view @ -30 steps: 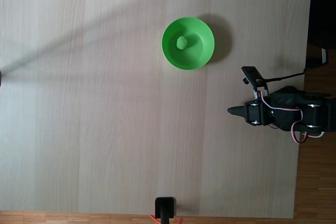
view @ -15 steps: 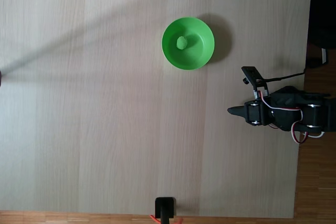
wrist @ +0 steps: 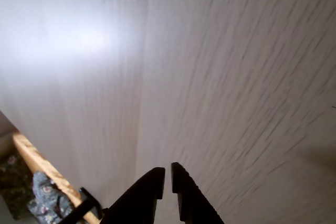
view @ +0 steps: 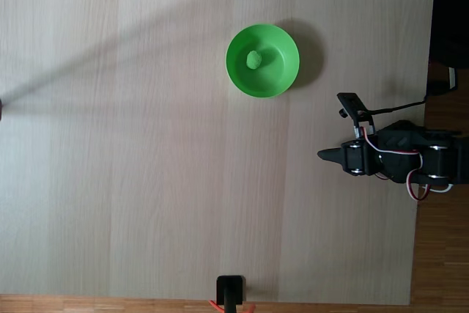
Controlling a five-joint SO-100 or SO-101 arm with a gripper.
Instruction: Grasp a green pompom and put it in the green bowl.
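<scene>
Fingers point(wrist: 167, 178) clenched on nothing in the wrist view: two dark tips side by side at the bottom centre of the frame, only a thin slit between them, bare pale bench point(wrist: 173, 66) ahead. In the fixed view the gripper point(view: 326, 155) sits at the right edge of the frame, folded back on the arm point(view: 410, 159), pointing left, well apart from everything else

Green pompom point(view: 254, 59) lies inside the green bowl point(view: 282, 78), on the flat bottom, a little left of centre. Bowl is in the upper middle of the frame, its shadow falling to the right

Change over the last second: none that I can see. Arm, bowl and pompom all sit where they were in the earlier fixed pictures. Read: placement is done, arm is parked at rest, nothing left to grasp on the bench. Task looks complete

Other bits: a black clamp-like part point(view: 230, 289) at the bottom edge of the fixed view, long diagonal shadow across the upper left. Neither matters here
</scene>
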